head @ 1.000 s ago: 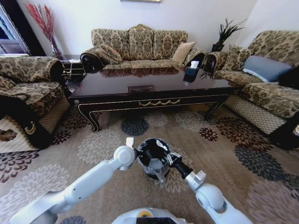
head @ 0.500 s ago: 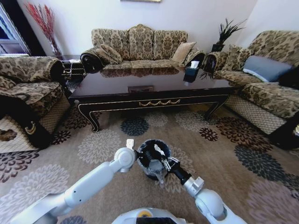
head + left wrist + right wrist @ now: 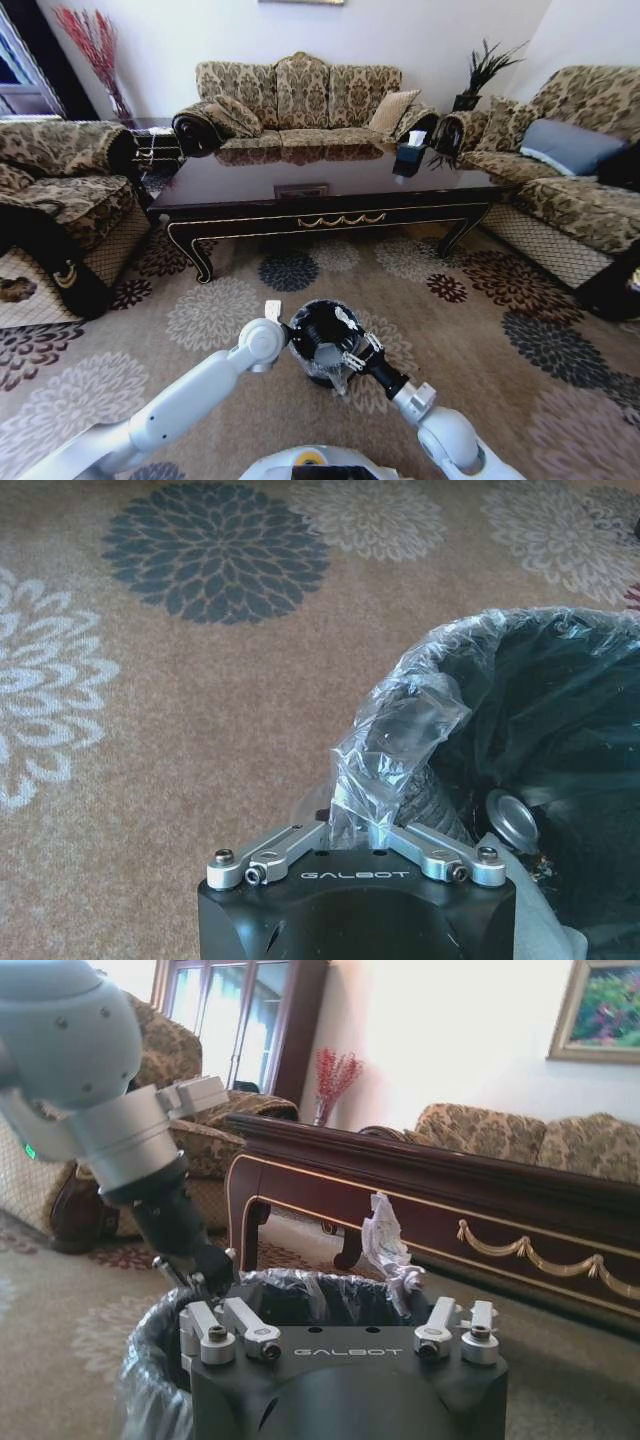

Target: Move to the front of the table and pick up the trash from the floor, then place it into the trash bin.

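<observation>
Left gripper (image 3: pixel 368 825): at the near-left rim of the trash bin (image 3: pixel 303 366), fingers clamped on the clear liner (image 3: pixel 405 715) folded over that rim.
Right gripper (image 3: pixel 345 357): over the bin's right rim, fingers opening, a crumpled white tissue (image 3: pixel 384 1245) released at the bin mouth.
Bin contents: a flat, round silver piece (image 3: pixel 512 820) lies inside, near the left gripper.
Floor (image 3: pixel 470 320): patterned carpet; bin stands on it in front of the table.
Table (image 3: pixel 330 195): beyond the bin, gold-trimmed front rail facing the robot.

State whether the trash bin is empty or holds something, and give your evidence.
Not empty. In the left wrist view, a shiny silver piece and something white lie inside the trash bin, below its liner.
</observation>
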Tool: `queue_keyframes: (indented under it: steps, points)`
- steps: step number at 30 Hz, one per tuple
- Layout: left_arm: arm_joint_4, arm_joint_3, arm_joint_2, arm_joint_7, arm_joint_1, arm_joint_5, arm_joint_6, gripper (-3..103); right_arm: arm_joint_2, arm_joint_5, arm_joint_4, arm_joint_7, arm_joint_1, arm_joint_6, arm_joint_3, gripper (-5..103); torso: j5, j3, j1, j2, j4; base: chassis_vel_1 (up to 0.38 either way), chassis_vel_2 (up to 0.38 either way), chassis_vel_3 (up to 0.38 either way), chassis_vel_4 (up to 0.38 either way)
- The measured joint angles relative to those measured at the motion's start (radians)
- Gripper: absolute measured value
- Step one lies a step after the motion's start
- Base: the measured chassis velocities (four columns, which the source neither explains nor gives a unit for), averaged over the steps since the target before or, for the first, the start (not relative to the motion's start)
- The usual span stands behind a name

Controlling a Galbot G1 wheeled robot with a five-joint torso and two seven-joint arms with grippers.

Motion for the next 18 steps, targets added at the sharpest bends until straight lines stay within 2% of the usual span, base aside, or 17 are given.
queue_keyframes:
  steps: [1,3,4,6,7,12,15,16,18]
  points:
    - [-0.001,0.000,0.000,0.000,0.001,0.000,0.000,0,-0.001,-0.029,-0.002,-0.006,0.001,0.011,0.003,85,0.0000,0.000,0.000,0.000,0.0000,0.000,0.000,0.000,0.000]
    - [-0.001,0.000,-0.001,0.000,0.001,0.000,0.000,0,-0.003,-0.044,-0.001,-0.009,0.001,0.016,0.004,85,0.0000,0.000,0.000,0.000,0.0000,0.000,0.000,0.000,0.000]
    - [-0.001,0.004,-0.005,0.000,0.001,0.004,0.000,0,-0.007,-0.055,0.006,-0.016,-0.005,0.017,0.002,96,0.0000,0.000,0.000,0.000,0.0000,0.000,0.000,0.000,0.000]
    - [0.000,0.012,-0.013,-0.001,0.000,0.008,0.000,0,-0.010,-0.094,0.023,0.047,-0.013,-0.010,-0.012,99,-0.0001,0.000,0.000,0.000,-0.0001,0.000,0.000,0.000,0.000]
    - [0.002,0.017,-0.020,-0.002,0.000,0.009,0.001,0,-0.004,-0.162,0.026,0.101,-0.013,-0.034,-0.011,100,-0.0001,0.000,0.000,0.000,-0.0002,0.000,0.000,0.000,0.000]
    - [0.005,0.022,-0.031,-0.007,-0.002,0.010,0.001,0,0.000,-0.221,0.043,0.114,-0.027,-0.049,-0.001,100,0.0000,0.000,0.000,0.000,-0.0003,0.000,0.000,0.000,0.000]
    - [0.009,0.022,-0.031,-0.008,-0.002,0.011,0.002,0,0.008,-0.297,0.090,0.060,-0.051,-0.063,0.046,100,0.0000,0.000,0.000,0.000,-0.0002,0.000,0.000,0.000,0.000]
    - [0.013,0.021,-0.030,-0.008,-0.003,0.011,0.002,0,0.013,-0.364,0.103,0.011,-0.050,-0.040,0.078,100,-0.0003,0.000,0.000,0.000,0.0000,0.000,0.000,0.000,0.000]
    - [0.014,0.020,-0.031,-0.008,-0.004,0.011,0.002,0,0.009,-0.345,0.117,-0.013,-0.056,-0.046,0.084,100,0.0001,0.000,0.000,0.000,0.0003,0.000,0.000,0.000,0.000]
